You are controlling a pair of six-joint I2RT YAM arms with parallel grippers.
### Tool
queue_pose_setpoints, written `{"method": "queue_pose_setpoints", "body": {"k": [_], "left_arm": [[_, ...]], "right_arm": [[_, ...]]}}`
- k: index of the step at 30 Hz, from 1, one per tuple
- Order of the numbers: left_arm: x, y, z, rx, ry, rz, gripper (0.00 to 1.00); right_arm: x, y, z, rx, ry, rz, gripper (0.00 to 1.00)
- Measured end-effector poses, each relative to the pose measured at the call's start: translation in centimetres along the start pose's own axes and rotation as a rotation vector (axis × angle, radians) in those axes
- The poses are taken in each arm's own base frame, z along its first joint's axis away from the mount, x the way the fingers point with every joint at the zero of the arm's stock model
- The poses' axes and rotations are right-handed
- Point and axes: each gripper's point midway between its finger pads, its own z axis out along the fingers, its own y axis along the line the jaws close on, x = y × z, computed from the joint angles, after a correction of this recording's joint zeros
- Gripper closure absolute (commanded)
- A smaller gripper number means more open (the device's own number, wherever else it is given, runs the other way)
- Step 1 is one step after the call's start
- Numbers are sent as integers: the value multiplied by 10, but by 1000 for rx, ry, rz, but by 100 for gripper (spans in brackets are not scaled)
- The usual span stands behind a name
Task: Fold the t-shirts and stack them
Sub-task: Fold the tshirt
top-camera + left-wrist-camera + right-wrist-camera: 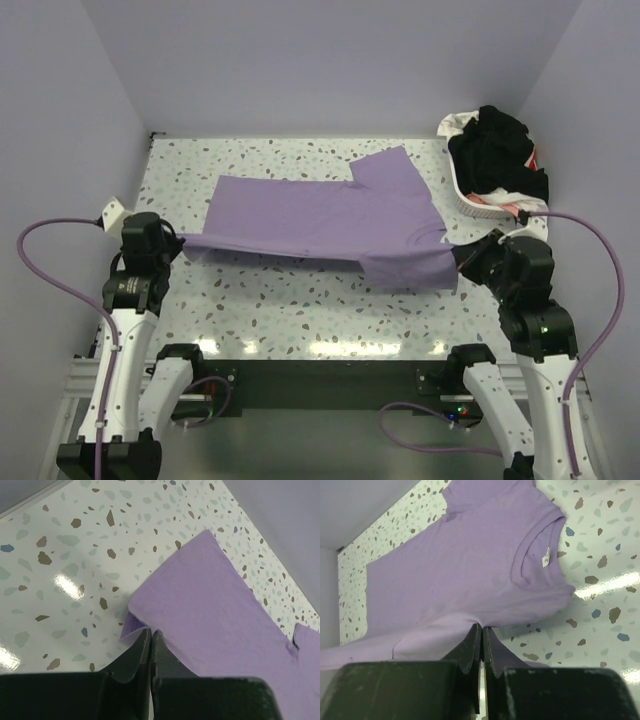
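Purple t-shirt [320,215], soft and smooth, lies spread on the speckled table [300,310]. Its long side runs from 9 to 3 o'clock, neck toward 3. The left gripper [150,631] pinches the hem corner tight. The right gripper [482,628] pinches the near shoulder.

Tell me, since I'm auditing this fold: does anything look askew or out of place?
Nothing damaged. The lilac t-shirt lies mostly flat, its near edge pinched by left gripper and right gripper. Only the black and white clothes heap over the white basket rim, far right.
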Motion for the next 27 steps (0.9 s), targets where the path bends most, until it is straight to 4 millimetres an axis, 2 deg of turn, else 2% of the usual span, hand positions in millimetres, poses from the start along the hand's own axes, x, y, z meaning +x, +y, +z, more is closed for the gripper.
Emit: {"method": "queue_pose_setpoints", "body": {"k": [4,9,12,16,20,27], "left_arm": [[20,8,18,-41,51,27,100],[56,18,58,-126,168,82,100],[74,21,81,-168,228,107,100],[87,18,109,-218,285,132,100],[90,7,133,-237,311,142,100],[94,3,147,-245,322,147,95]], "right_arm": [[20,-14,21,48,70,-9,100],[57,-40,65,167,228,-15,100],[67,-47,95,218,292,-18,100],[73,-52,128,260,342,-20,100],[73,-50,157,269,352,-17,100],[69,-46,184,258,335,-11,100]]}}
